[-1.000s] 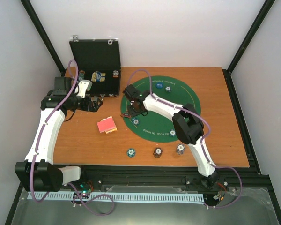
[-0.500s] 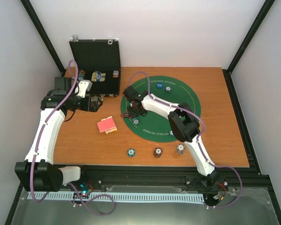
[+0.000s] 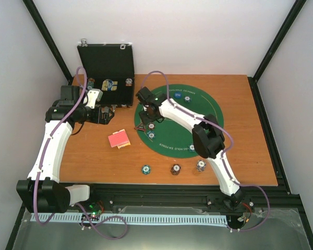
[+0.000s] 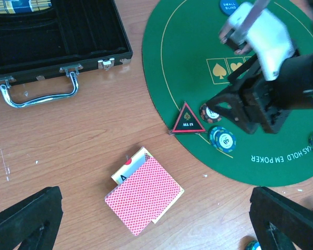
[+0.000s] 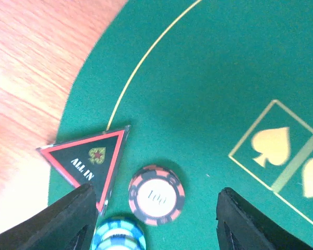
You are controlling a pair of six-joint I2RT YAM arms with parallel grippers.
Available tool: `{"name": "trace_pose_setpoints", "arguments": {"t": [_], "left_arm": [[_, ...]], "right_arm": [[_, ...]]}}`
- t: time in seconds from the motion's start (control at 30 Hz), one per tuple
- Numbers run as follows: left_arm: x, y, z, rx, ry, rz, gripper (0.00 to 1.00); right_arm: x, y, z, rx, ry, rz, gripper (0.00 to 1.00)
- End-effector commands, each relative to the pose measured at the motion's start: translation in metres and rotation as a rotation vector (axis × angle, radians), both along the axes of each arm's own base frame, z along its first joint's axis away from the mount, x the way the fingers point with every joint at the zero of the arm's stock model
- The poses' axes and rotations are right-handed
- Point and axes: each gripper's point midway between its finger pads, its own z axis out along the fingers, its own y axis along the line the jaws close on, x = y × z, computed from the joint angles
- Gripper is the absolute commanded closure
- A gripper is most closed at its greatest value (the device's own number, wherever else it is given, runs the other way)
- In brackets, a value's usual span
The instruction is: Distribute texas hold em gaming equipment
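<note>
Poker chip (image 5: 156,195) — on mat below right gripper (image 5: 155,223) jaws

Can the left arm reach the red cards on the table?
Probably yes. The red cards lie on the bare table just in front of the left tool, whose fingers stand wide open. Nothing sits on them or blocks the way.

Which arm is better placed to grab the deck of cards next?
Left. The left arm has its jaws wide open with the card deck just ahead of them; the right arm is over the green mat, by a red chip.
</note>
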Motion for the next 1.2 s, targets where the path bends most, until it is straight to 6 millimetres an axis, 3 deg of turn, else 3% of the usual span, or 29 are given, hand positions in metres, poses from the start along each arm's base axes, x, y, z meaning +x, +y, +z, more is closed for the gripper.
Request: {"name": "trace_pose_setpoints", "arguments": {"t": [0.0,0.1,0.27,0.43,0.57,0.8,1.17], "left_arm": [[-0.001,-0.001,0.025,-0.017,-0.055,0.000,0.00],[-0.001,-0.001,0.027,-0.020,-0.056,0.001,0.00],[0.000,-0.002,0.025,-0.028,-0.048,0.007,0.00],[-0.003,-0.002,0.024,-0.031,-0.046,0.009,0.00],[-0.004,-0.004,0.025,-0.047,-0.049,0.009,0.00],[-0.004,-0.005,0.020,-0.058,-0.034,0.010,0.00],[-0.004,-0.002,0.021,-0.036,-0.041,0.008,0.00]], "right_arm": [[-0.005,-0.009,0.073,0.038,-0.094,0.002,0.36],[-0.031,-0.016,0.083,0.022,-0.119,0.004,0.35],[-0.096,-0.033,0.083,0.003,-0.126,0.000,0.29],[-0.170,-0.058,0.059,-0.005,-0.057,-0.002,0.22],[-0.204,-0.084,0.043,-0.005,-0.011,-0.038,0.19],[-0.227,-0.117,0.025,-0.008,0.028,-0.095,0.17],[-0.245,-0.120,0.000,0.014,0.105,-0.068,0.17]]}}
